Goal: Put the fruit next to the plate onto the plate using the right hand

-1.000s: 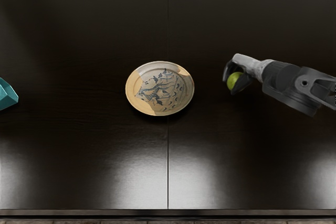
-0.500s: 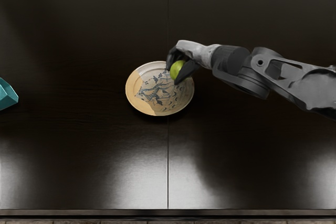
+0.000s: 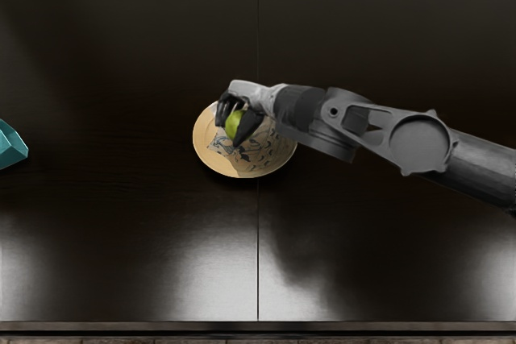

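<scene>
I see my right hand over the plate, above its far-left part, with the right arm reaching in across the plate's right rim and hiding that edge. The fingers are curled narrow around the green fruit. One dark finger wraps the fruit on the side toward the plate's left rim, and another dark digit presses it from the side toward the plate's centre. The fruit shows as a small yellow-green patch between them, with the back of the hand covering its top. So the fruit is in the grasp, inside the plate's outline and left of the plate's middle, over the painted blue pattern. I cannot tell from this view whether the fruit's underside touches the plate or hangs just above it, because the fingers and their shadow cover that spot. The plate lies flat on the dark table. Well to the left of the plate, at the picture's edge, a teal object pokes into view. I cannot make out what it is.
</scene>
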Tool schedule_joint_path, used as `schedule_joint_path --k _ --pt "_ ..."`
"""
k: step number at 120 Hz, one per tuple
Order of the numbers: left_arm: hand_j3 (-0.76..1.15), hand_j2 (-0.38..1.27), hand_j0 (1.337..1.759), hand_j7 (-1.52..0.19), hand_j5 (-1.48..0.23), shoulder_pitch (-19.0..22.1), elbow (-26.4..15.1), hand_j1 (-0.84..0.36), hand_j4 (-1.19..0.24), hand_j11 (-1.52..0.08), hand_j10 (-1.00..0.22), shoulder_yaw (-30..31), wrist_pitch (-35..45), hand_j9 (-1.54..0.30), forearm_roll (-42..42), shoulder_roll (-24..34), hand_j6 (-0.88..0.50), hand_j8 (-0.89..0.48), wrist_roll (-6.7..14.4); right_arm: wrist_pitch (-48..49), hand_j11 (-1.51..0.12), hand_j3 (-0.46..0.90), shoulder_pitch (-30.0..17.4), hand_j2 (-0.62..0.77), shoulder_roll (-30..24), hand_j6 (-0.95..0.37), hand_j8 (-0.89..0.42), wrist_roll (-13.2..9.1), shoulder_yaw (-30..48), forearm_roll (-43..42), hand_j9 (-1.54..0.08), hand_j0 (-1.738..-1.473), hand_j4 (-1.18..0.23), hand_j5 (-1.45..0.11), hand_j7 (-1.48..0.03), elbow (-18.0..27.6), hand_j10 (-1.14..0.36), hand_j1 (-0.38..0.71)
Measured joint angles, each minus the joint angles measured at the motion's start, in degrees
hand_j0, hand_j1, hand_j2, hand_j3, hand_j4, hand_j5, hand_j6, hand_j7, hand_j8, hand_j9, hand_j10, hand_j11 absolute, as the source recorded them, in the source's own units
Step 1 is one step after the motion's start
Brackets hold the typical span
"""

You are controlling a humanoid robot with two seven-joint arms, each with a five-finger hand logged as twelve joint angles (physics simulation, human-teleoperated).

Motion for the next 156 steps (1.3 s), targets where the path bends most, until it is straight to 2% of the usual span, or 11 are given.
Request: schedule_joint_path --k 8,16,34,58,80,96,108,125,156 --pt "0.0 0.05 1.658 -0.32 -0.32 0.0 0.0 0.06 -0.25 -0.32 -0.25 -0.01 0.0 -0.32 0.0 0.0 -0.25 -0.25 0.0 -0.01 -0.91 0.0 0.14 0.2 0.2 -0.59 -0.35 0.03 -0.29 -0.03 -0.9 -1.651 -0.68 -0.97 -0.92 -0.25 -0.47 0.31" --pt "0.0 0.05 1.658 -0.32 -0.32 0.0 0.0 0.06 -0.25 -0.32 -0.25 -0.01 0.0 -0.32 0.0 0.0 -0.25 -0.25 0.0 0.1 -0.8 0.0 0.24 0.12 0.3 -0.6 -0.36 0.05 -0.42 0.1 -0.79 -1.653 -0.6 -0.84 -0.8 -0.4 -0.49 0.26" --pt "0.0 0.05 1.658 -0.32 -0.32 0.0 0.0 0.06 -0.25 -0.32 -0.24 -0.01 0.0 -0.32 0.0 0.0 -0.25 -0.25 0.0 1.48 -0.61 0.0 0.61 0.02 0.37 -0.48 -0.34 0.13 -0.22 0.82 -0.6 -1.656 -0.46 -0.63 -0.61 -0.54 -0.41 0.15" --pt "0.0 0.05 1.658 -0.32 -0.32 0.0 0.0 0.06 -0.25 -0.32 -0.25 -0.01 0.0 -0.32 0.0 0.0 -0.25 -0.25 0.0 3.16 -0.44 0.0 1.13 -0.02 -0.63 -0.34 -0.29 0.18 1.29 3.17 -0.44 -1.657 -0.33 -0.45 -0.44 -0.13 -0.32 0.03" --pt "0.0 0.05 1.658 -0.32 -0.32 0.0 0.0 0.05 -0.25 -0.32 -0.25 -0.01 0.0 -0.32 0.0 0.0 -0.25 -0.25 0.0 9.39 -0.24 0.0 0.9 -0.02 -8.2 -0.19 -0.17 1.78 7.86 12.34 -0.24 -1.658 -0.19 -0.25 -0.24 3.23 -0.18 -0.14" --pt "0.0 0.05 1.658 -0.32 -0.32 0.0 0.0 0.06 -0.25 -0.32 -0.25 0.01 0.0 -0.32 0.0 0.0 -0.25 -0.25 0.0 18.08 -0.15 0.0 0.52 -0.01 -14.75 -0.12 -0.11 5.4 11.68 23.17 -0.15 -1.658 -0.12 -0.16 -0.15 3.83 -0.12 -0.21" --pt "0.0 0.05 1.658 -0.32 -0.32 0.0 0.0 0.06 -0.25 -0.32 -0.25 -0.01 0.0 -0.32 0.0 0.0 -0.25 -0.25 0.0 25.16 -0.12 0.0 -1.26 -0.01 -18.98 -0.09 -0.08 6.68 14.07 32.43 -0.12 -1.658 -0.09 -0.12 -0.12 3.96 -0.09 -0.25" --pt "0.0 0.05 1.658 -0.32 -0.32 0.0 0.0 0.06 -0.25 -0.32 -0.25 -0.01 0.0 -0.32 0.0 0.0 -0.25 -0.25 0.0 31.77 -0.09 0.0 -5.88 -0.01 -25.31 -0.07 -0.06 7.07 17.13 43.42 -0.08 -1.658 -0.07 -0.09 -0.09 3.76 -0.06 -0.27" --pt "0.0 0.05 1.658 -0.32 -0.32 0.0 0.0 0.06 -0.25 -0.32 -0.25 -0.01 0.0 -0.32 0.0 0.0 -0.25 -0.25 0.0 33.93 -0.06 0.0 -11.9 -0.01 -36.79 -0.05 -0.05 6.91 18.17 58.66 -0.06 -1.658 -0.05 -0.06 -0.06 3.25 -0.05 -0.29"
